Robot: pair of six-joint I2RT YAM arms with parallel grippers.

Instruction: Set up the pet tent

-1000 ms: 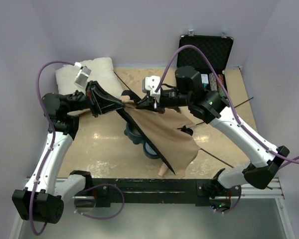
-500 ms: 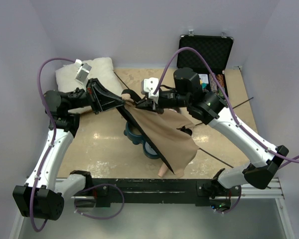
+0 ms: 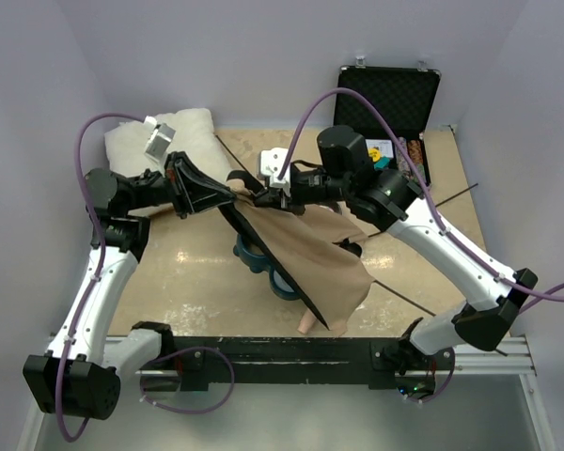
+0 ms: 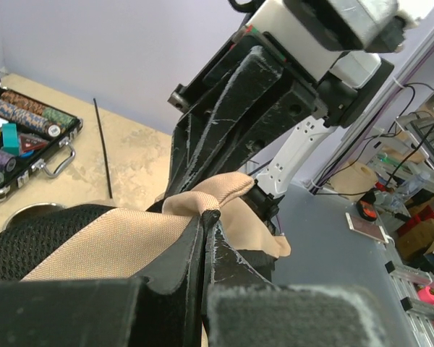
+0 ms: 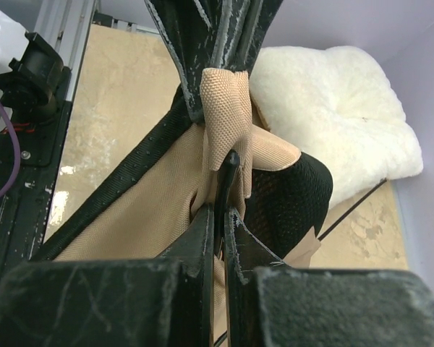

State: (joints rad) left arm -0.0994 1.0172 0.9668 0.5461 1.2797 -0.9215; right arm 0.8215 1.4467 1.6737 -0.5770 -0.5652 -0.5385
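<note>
The tan-brown fabric pet tent with black mesh lining [image 3: 310,254] is hanging collapsed over the middle of the beige tabletop [image 3: 179,272]. Its top corner is lifted between our two arms and its skirt is draping down toward the near edge. We are working at that raised corner from both sides. The left gripper [image 3: 231,194] is clamped tight on a bunched fold of the tan cloth, and the right gripper [image 3: 265,198] is clamped just as tight on the end of a thin black pole at the cloth's corner, the two sets of fingertips almost meeting. The left wrist view is showing tan weave squeezed between the fingers, and the right one a black pole tip, with black mesh bulging just beside it.

We are reading this as the opening-out step, since the tent is not yet standing as a pyramid. To do it well, we are planning to move the two grips slowly and level, so neither the cloth nor the pole slides out. The left hold is catching only a thin fold, so a jerk could be pulling it free.

One thin dark pole [image 3: 404,293] is lying on the table under the right arm, and the fabric needs room to take it. Farther back, the fluffy white pillow [image 3: 183,132] is sitting by the left arm. The open black hard case of poker chips [image 3: 395,103] is sitting at the far right, and we are aiming to stay clear of both.
</note>
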